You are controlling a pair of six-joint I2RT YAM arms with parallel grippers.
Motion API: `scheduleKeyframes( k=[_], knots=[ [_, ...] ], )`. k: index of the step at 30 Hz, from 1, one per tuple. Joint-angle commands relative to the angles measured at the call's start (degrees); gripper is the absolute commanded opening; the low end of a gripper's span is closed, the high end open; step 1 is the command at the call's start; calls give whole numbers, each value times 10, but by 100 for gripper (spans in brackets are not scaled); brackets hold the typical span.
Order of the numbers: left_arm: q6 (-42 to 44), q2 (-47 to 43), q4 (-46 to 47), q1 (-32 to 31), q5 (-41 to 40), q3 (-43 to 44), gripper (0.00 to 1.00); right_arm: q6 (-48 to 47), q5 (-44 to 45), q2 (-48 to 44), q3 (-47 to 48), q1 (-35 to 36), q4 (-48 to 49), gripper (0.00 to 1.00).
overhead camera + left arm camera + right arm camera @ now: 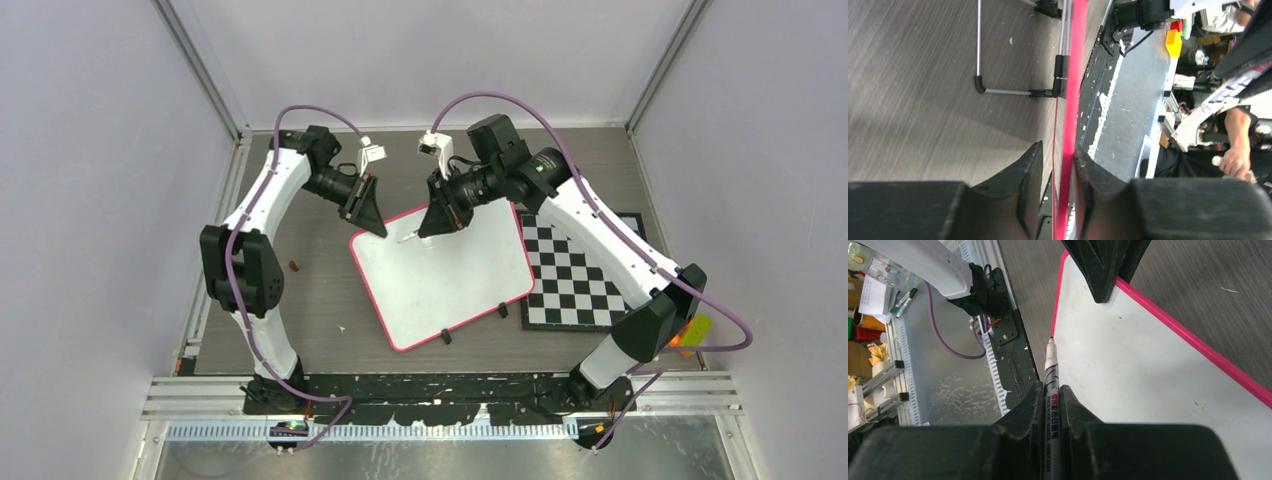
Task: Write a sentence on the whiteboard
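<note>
Whiteboard (445,280) smooth, pink-rimmed; marker (1050,360) cylindrical.

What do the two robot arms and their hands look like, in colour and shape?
The left arm and right arm have white shells with black joints, and a purple cable runs along each. The left hand and right hand each have two black, wedge-shaped fingers.

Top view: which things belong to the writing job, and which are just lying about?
In use: whiteboard; marker; left gripper, slightly open around the whiteboard's edge; right gripper, shut on the marker.
Lying about: checkerboard; small red bit left of the whiteboard.
</note>
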Motion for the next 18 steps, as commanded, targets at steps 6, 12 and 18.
scheduleKeyframes(
  k=[6, 12, 18],
  knots=[
    [-106, -107, 69, 57, -7, -17, 47, 16, 95, -46, -18, 36, 40, 0],
    [-194, -214, 205, 82, 4, -153, 51, 12, 174, -37, -14, 86, 37, 0],
    [-217, -239, 245, 88, -10, -209, 57, 23, 226, -7, 14, 125, 51, 0]
  ],
)
